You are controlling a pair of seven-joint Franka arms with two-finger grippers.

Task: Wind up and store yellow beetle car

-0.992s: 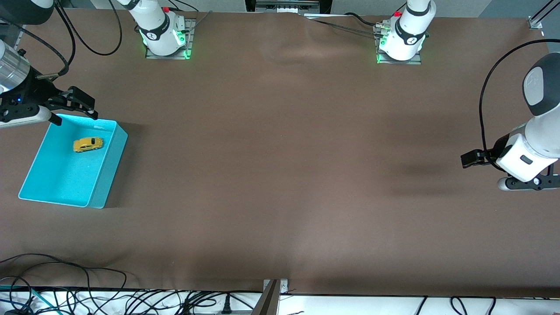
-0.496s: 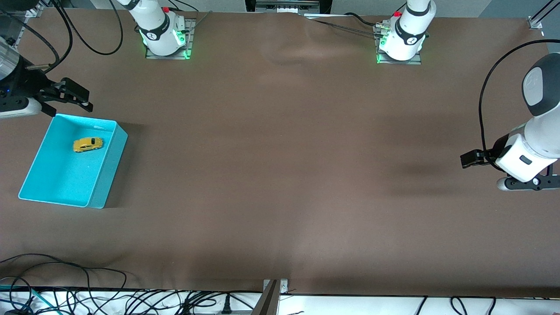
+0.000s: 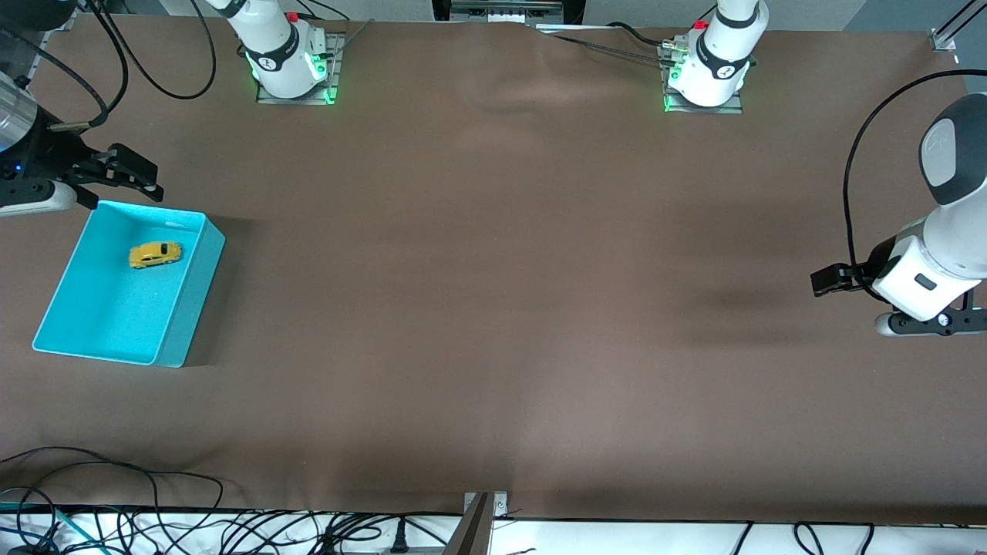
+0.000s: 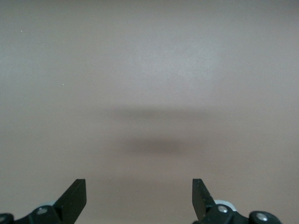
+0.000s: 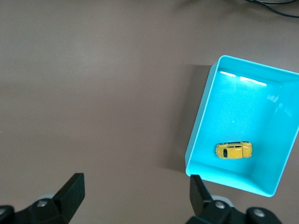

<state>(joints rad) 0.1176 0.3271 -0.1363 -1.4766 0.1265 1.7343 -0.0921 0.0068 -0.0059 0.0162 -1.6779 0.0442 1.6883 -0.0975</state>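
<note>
The yellow beetle car (image 3: 155, 254) (image 5: 233, 150) lies on its wheels inside the turquoise bin (image 3: 193, 297) (image 5: 200, 123), at the right arm's end of the table. Nothing touches the car. My right gripper (image 3: 123, 193) (image 5: 136, 183) hangs open and empty over the bare table beside the bin's rim. My left gripper (image 3: 822, 281) (image 4: 139, 185) waits open over bare table at the left arm's end, with nothing between its fingers.
A brown mat (image 3: 493, 308) covers the table. Two other arms, not mine, stand along the edge farthest from the front camera. Loose cables (image 3: 154, 524) lie off the edge nearest that camera.
My right gripper has drawn back from over the bin's corner toward the right arm's end of the table, staying open. The car, the bin and the left arm have not moved.
</note>
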